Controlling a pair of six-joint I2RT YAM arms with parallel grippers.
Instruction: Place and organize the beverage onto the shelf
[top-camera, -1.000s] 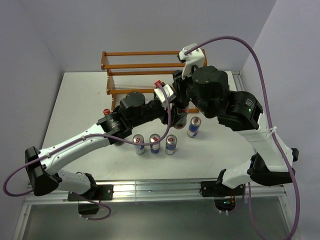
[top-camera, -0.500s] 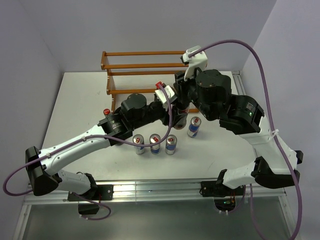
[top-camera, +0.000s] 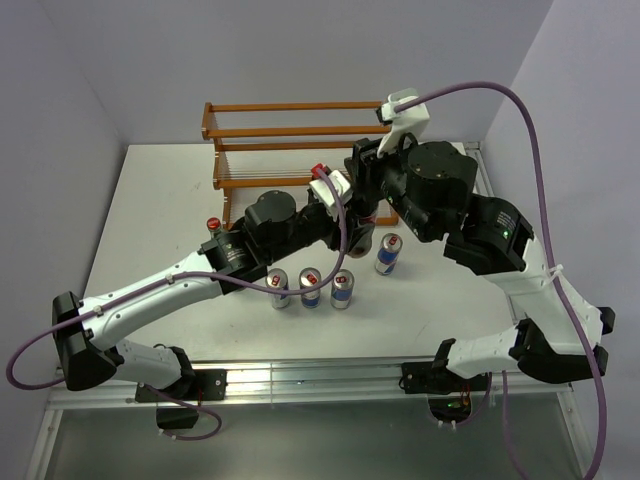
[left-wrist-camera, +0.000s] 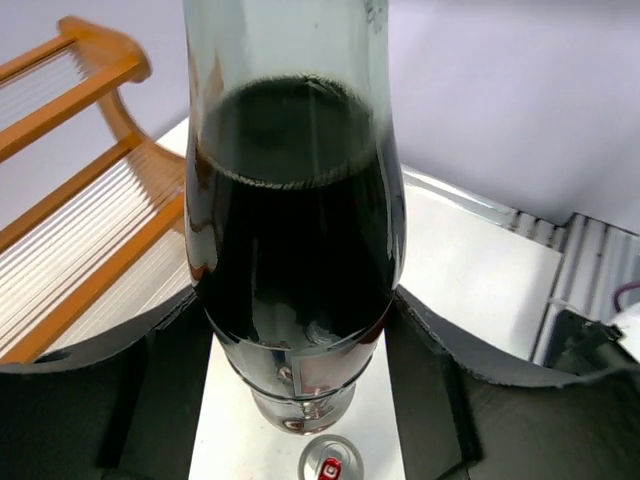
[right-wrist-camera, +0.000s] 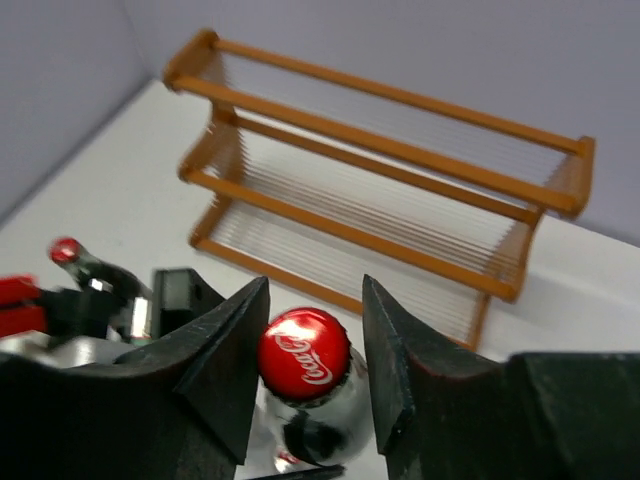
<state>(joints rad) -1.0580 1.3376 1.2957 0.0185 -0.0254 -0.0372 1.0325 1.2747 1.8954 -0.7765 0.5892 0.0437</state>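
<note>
A dark cola bottle (left-wrist-camera: 295, 250) stands upright between my two grippers in front of the orange-brown shelf (top-camera: 285, 133). My left gripper (left-wrist-camera: 300, 325) is shut on the bottle's body; it also shows in the top view (top-camera: 350, 207). My right gripper (right-wrist-camera: 315, 300) is open around the bottle's red cap (right-wrist-camera: 303, 353), with a gap on the right side. The second cola bottle (top-camera: 213, 225) stands at the shelf's left end. Three silver-blue cans (top-camera: 311, 287) stand in a row at the table's middle, and one more can (top-camera: 388, 254) is to their right.
The shelf (right-wrist-camera: 400, 160) has nothing on its tiers. A can top (left-wrist-camera: 327, 462) lies just below the held bottle in the left wrist view. Walls close the table at the back and right. The table's metal edge rail (top-camera: 300, 375) runs along the front.
My right arm's wrist has turned slightly above the bottle. My left arm has stayed almost still with the bottle in its grip.
</note>
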